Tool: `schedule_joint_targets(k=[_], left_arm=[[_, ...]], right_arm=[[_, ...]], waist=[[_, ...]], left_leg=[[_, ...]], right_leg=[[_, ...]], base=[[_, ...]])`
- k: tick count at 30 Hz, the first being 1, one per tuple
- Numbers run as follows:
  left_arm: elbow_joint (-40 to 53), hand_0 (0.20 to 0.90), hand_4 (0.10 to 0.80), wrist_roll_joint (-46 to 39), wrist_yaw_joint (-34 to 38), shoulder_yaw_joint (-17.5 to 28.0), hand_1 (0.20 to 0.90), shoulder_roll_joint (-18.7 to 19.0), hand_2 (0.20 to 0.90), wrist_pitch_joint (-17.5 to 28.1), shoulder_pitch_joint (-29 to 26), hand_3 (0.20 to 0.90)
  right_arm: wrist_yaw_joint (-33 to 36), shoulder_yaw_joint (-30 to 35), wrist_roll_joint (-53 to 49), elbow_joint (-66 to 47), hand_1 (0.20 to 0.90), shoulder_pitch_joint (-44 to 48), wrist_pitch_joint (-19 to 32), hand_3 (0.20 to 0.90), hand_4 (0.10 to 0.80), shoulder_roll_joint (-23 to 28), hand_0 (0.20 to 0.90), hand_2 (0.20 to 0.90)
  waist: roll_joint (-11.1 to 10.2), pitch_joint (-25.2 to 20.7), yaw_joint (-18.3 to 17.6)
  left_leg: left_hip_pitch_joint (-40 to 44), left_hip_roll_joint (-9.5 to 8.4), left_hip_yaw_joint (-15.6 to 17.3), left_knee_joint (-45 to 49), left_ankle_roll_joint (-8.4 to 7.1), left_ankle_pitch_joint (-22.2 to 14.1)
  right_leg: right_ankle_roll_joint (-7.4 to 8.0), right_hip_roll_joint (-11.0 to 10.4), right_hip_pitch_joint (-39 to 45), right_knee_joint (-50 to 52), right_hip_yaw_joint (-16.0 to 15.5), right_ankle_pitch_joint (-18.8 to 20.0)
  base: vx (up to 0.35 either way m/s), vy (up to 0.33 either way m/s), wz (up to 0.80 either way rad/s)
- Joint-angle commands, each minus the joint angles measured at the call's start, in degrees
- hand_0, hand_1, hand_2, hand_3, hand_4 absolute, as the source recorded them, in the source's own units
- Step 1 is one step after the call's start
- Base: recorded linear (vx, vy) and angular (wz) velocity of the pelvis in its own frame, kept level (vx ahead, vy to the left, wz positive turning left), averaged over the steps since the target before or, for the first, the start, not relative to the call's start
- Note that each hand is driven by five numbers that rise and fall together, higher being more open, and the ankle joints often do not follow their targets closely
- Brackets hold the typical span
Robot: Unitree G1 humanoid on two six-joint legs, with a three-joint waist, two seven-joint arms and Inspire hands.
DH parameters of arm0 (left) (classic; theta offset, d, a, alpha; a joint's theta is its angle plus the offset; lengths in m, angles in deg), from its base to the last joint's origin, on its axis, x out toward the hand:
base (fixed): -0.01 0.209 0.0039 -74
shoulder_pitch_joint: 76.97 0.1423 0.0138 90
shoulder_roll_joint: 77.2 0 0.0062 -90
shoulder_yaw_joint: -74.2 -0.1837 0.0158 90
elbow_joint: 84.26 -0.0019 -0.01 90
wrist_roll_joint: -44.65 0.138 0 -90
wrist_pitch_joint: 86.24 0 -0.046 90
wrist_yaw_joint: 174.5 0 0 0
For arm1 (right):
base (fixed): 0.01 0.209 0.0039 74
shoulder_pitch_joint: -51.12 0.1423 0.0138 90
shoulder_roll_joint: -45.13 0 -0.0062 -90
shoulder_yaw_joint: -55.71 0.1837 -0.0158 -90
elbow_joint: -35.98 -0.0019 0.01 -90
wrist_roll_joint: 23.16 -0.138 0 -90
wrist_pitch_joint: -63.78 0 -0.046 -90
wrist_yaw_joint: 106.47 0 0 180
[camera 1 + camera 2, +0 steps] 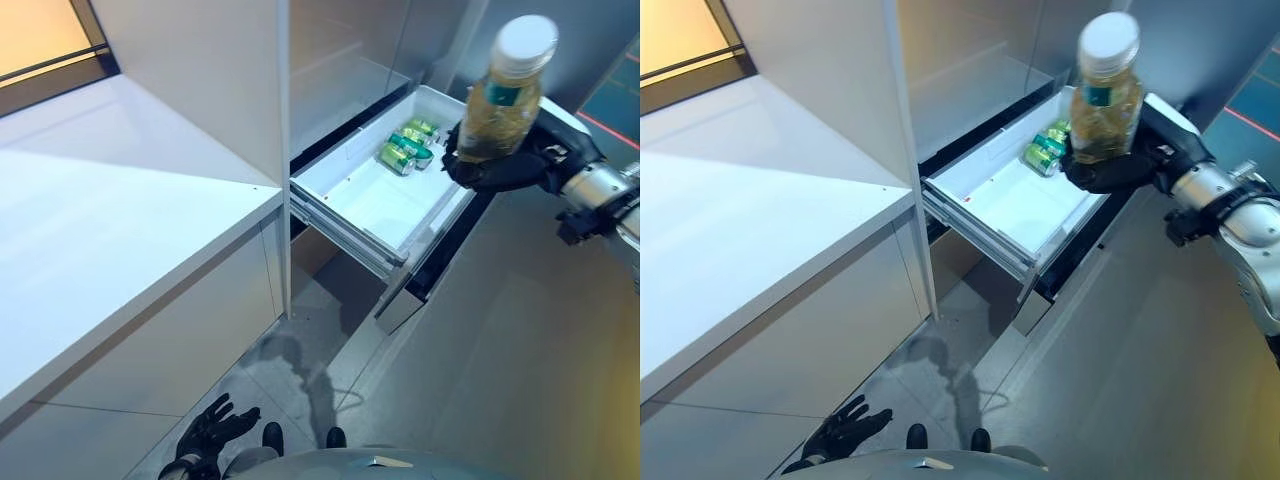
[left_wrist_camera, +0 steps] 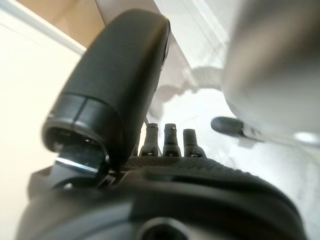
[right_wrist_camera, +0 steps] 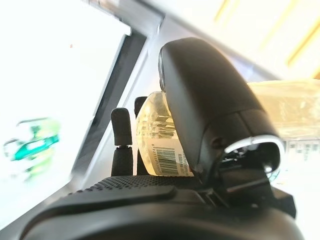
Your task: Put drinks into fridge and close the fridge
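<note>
Right hand (image 1: 500, 168) curled round base of one bottle (image 1: 505, 95), held upright above far corner of open fridge drawer (image 1: 345, 185). Bottle: pale yellow drink, white cap, green label band (print too small to read), barcode visible in wrist view. Drawer holds green cans (image 1: 408, 147), at least three, clustered at far end. Left hand (image 1: 212, 430) hangs low near floor, fingers spread, empty.

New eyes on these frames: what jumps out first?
The right hand holds a white-capped bottle of yellowish drink upright above the open fridge drawer. Green cans lie at the drawer's far end. The left hand hangs open, low by the floor.
</note>
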Motion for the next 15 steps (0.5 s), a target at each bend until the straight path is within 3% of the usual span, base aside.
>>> schedule_joint_targets(k=[1, 8, 15], left_arm=[[-3.6, 0.9, 0.8, 3.3, -0.1, -1.3, 0.9, 2.3, 0.9, 1.3, 0.7, 0.9], [-5.1, 0.9, 0.8, 4.5, 0.0, -0.6, 0.9, 3.7, 0.9, -0.5, 1.5, 0.9], [-4.1, 0.9, 0.8, 5.4, -0.4, -0.5, 0.9, 5.1, 0.9, -0.9, 1.3, 0.9]], right_arm=[[1.5, 2.9, 0.2, 3.7, 0.3, 15.9, 3.6, 0.2, 0.1, 3.4, 0.3, 0.3], [-1.4, -9.9, 6.1, 16.0, 0.3, 27.6, -1.6, 0.2, 0.1, 0.5, 0.3, 0.3], [-1.6, -16.1, 10.2, 33.8, 0.3, 30.9, -6.2, 0.2, 0.1, -2.0, 0.3, 0.3]], waist=[[-1.8, -5.0, 3.2], [-2.5, -3.3, 6.5], [-3.0, -0.7, 9.8]], left_leg=[[0.8, -0.03, 0.3, 0.1, -0.88, -6.2], [0.7, -0.06, -1.5, 0.1, -0.73, -5.9], [-0.5, -0.13, -3.7, 0.1, -0.72, -5.4]], right_leg=[[6.16, -0.3, -2.0, 0.2, -2.0, 1.2], [5.91, -0.6, -1.2, 0.2, -3.5, 1.0], [5.61, -0.6, -1.4, 0.2, -4.6, 1.2]], base=[[0.067, -0.015, 0.13], [0.085, -0.01, 0.14], [0.041, -0.042, 0.21]])
